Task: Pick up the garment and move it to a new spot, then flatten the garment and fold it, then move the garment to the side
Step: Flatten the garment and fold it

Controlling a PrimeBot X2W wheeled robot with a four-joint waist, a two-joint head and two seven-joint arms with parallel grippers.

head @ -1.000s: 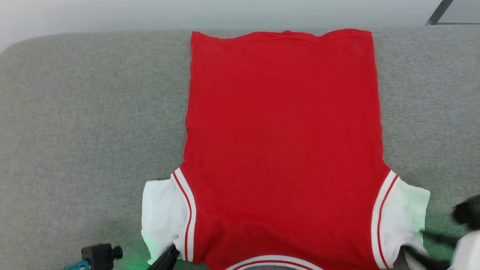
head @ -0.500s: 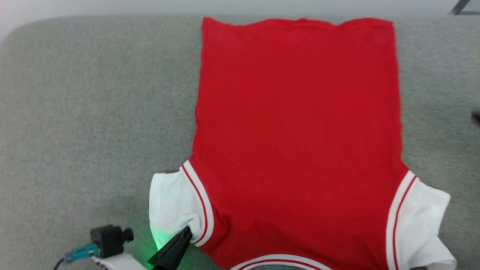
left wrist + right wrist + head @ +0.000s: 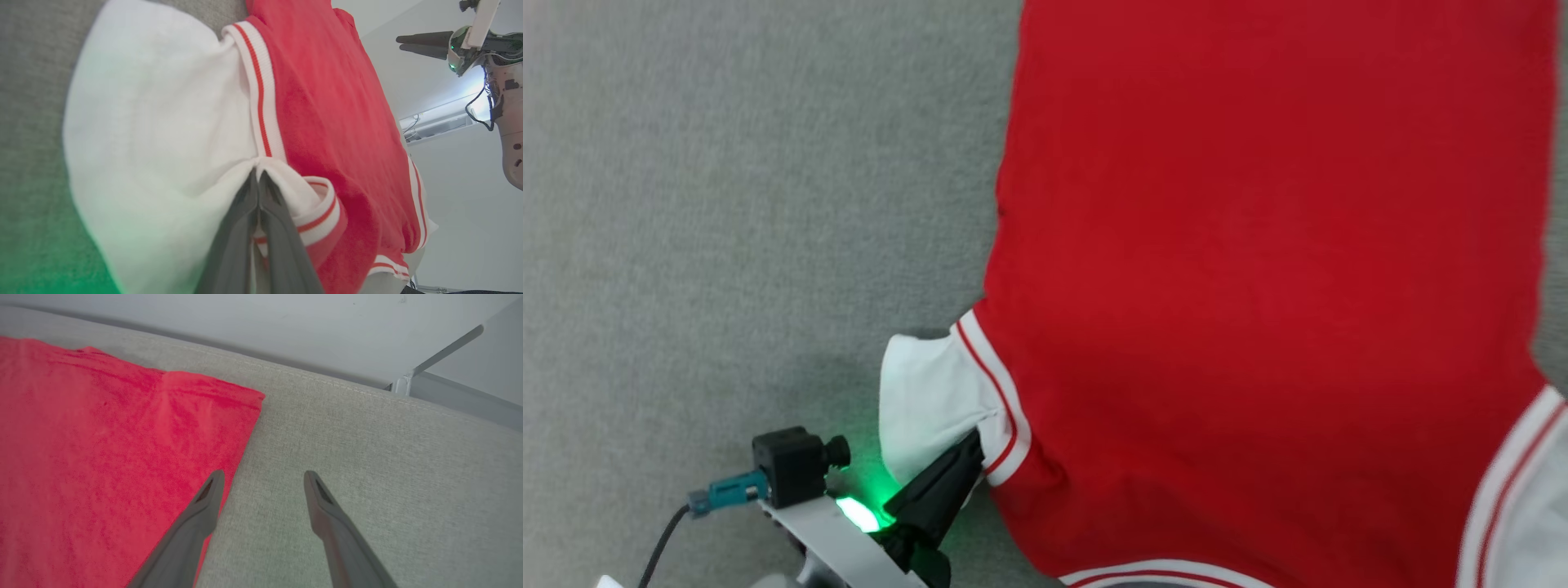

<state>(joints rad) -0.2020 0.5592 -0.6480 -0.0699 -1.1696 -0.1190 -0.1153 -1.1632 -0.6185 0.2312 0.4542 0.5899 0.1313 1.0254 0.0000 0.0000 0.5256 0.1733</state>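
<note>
head view: jersey (image 3: 1258, 286) flat, plain side up, on grey bench (image 3: 727, 204); left pincer (image 3: 970, 453) clamped on the jersey's white sleeve (image 3: 923, 400) by the striped seam, likely to start a fold.
left wrist view: fingers together, sleeve cloth bunched between.
right wrist view: right pincer (image 3: 263, 477) spread, empty, just beside the jersey's hem corner, probably lining up a grab.

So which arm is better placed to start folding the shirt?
Left, likely. The left gripper is shut on the sleeve at the striped seam, ready to carry it over. The right gripper is open beside the shirt's edge, holding nothing.
</note>
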